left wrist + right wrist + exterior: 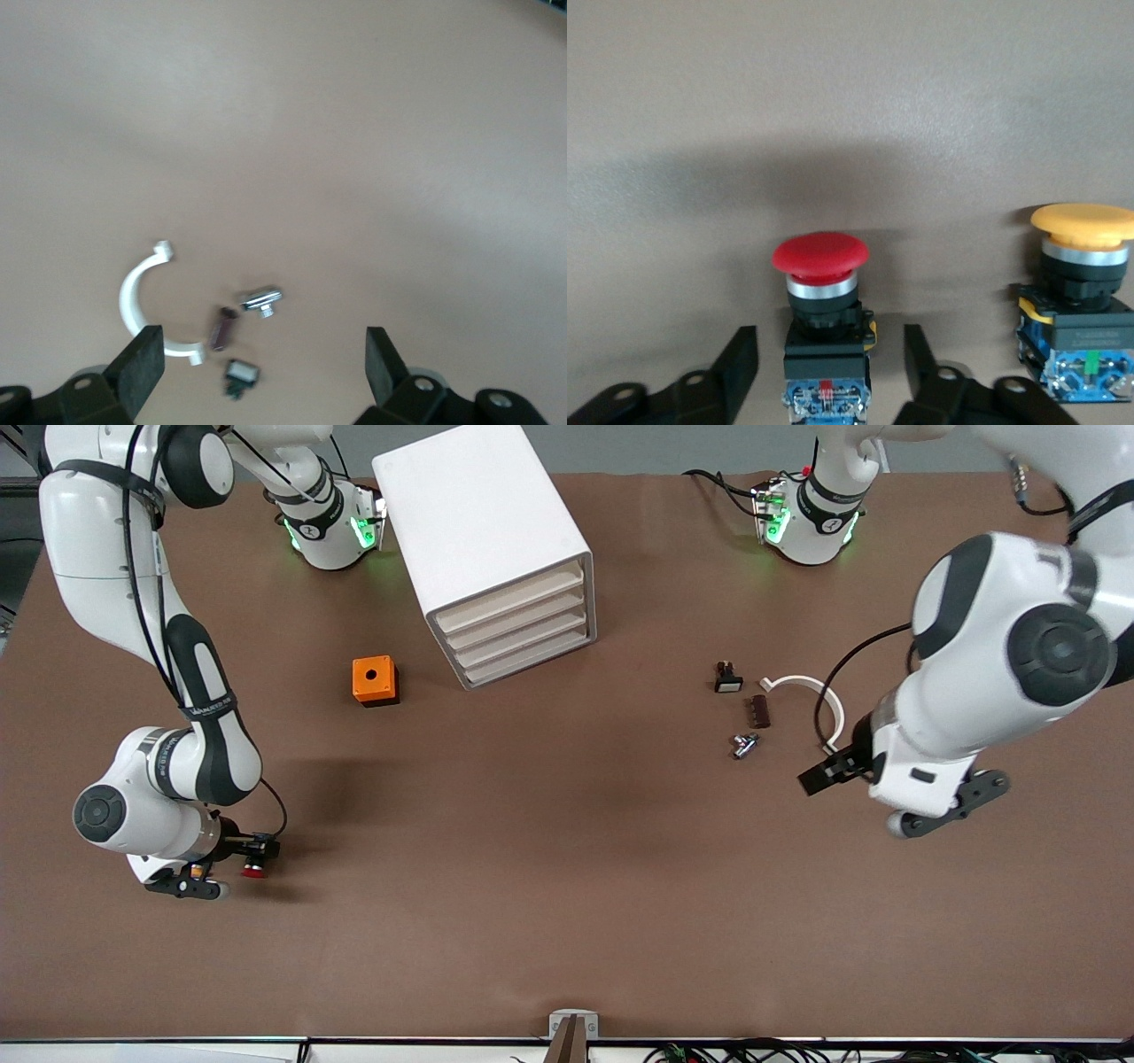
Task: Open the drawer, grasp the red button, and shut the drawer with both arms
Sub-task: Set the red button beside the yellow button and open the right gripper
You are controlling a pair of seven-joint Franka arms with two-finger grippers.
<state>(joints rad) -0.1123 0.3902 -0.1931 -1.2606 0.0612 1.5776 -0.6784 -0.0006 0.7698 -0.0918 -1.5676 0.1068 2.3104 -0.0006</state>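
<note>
The drawer (509,599), the top one of the white cabinet (478,514), is closed. The red-capped button (254,870) lies on the table near the front camera at the right arm's end. My right gripper (248,857) is low at the table there. In the right wrist view the button (824,310) sits between the open fingers (741,354) of that gripper (829,341), with a gap on each side. My left gripper (826,769) is open and empty over the table beside some small parts; it also shows in the left wrist view (262,343).
An orange-capped button (1081,283) stands beside the red one. An orange cube with a hole (374,680) sits beside the cabinet. A white curved clip (811,686), a small black switch (728,680), a brown piece (759,710) and a metal piece (744,744) lie near the left gripper.
</note>
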